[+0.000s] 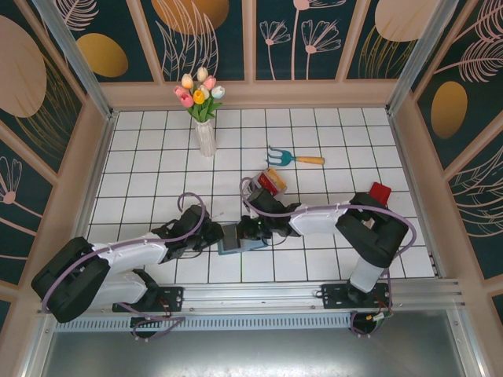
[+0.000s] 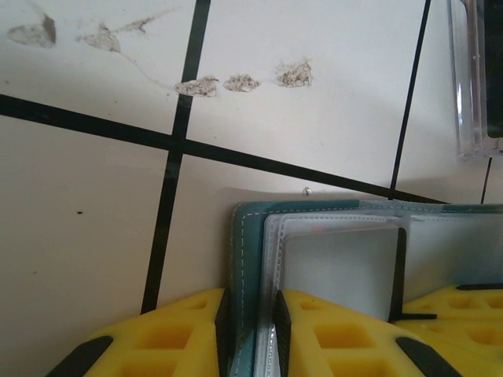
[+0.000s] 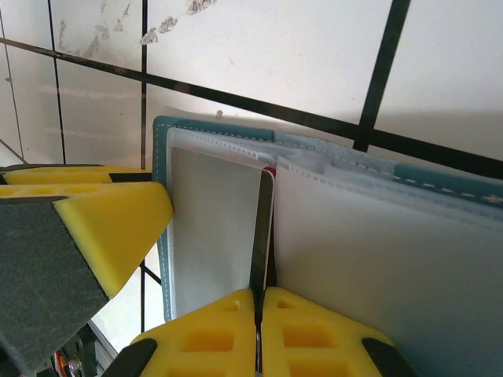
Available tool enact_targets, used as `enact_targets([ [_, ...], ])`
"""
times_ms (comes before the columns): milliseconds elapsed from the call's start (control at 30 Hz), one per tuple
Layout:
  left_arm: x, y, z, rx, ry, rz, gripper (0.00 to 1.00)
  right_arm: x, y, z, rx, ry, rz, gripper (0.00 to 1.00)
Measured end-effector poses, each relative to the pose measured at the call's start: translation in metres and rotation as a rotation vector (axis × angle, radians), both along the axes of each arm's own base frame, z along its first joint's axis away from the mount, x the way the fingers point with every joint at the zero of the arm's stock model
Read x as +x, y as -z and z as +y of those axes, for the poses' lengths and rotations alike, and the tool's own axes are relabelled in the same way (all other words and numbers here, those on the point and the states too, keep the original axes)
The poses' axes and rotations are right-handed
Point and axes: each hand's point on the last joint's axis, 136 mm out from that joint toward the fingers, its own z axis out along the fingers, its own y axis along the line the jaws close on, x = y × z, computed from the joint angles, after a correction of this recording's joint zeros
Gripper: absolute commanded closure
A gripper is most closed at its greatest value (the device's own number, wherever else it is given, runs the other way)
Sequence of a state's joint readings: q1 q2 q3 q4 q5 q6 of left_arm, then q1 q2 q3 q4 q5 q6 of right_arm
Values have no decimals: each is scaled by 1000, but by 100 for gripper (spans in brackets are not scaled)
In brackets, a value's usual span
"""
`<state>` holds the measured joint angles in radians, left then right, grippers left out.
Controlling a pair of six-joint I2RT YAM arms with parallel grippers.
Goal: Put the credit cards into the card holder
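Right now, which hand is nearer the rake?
Right. The right hand, pinching a card at the wallet, is left of the rake, closer to the robot; the left hand, open around the wallet's left edge, is farther left.

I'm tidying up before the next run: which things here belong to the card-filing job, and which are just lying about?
Job: teal folding card holder, its left edge between the left gripper's open fingers; thin plastic card, pinched by the right gripper; small tray of red and yellow pieces.
Lying about: white vase of tulips; teal toy rake with orange handle.
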<state>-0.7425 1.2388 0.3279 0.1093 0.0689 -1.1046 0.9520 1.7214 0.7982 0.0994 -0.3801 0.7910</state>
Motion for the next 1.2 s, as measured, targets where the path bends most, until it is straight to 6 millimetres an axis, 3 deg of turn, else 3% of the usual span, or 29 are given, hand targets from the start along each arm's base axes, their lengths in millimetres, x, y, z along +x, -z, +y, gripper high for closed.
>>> enact_targets([
  [367,2,-6,5,7,-25,-22,69,4,-1,3,-53,-12,-25,81],
  [533,5,-15,6,-1,-36,-53,69,8,-2,-13,-139,-2,-86,79],
  [833,3,-9,9,17,-37,-38,69,11,6,-42,-258,45,-126,79],
  [900,3,-9,11,26,-42,-36,69,13,1,-47,-274,48,-151,75],
  [967,3,-9,15,41,-52,-40,67,16,-11,-50,-275,51,-191,73],
  [1067,6,-19,20,59,-70,-69,62,31,-49,-52,-245,59,-292,67],
  [1133,14,-33,19,62,-82,-107,58,53,-83,-57,-209,92,-381,64],
  [1200,27,-53,14,52,-91,-158,53,87,-119,-74,-183,153,-473,63],
])
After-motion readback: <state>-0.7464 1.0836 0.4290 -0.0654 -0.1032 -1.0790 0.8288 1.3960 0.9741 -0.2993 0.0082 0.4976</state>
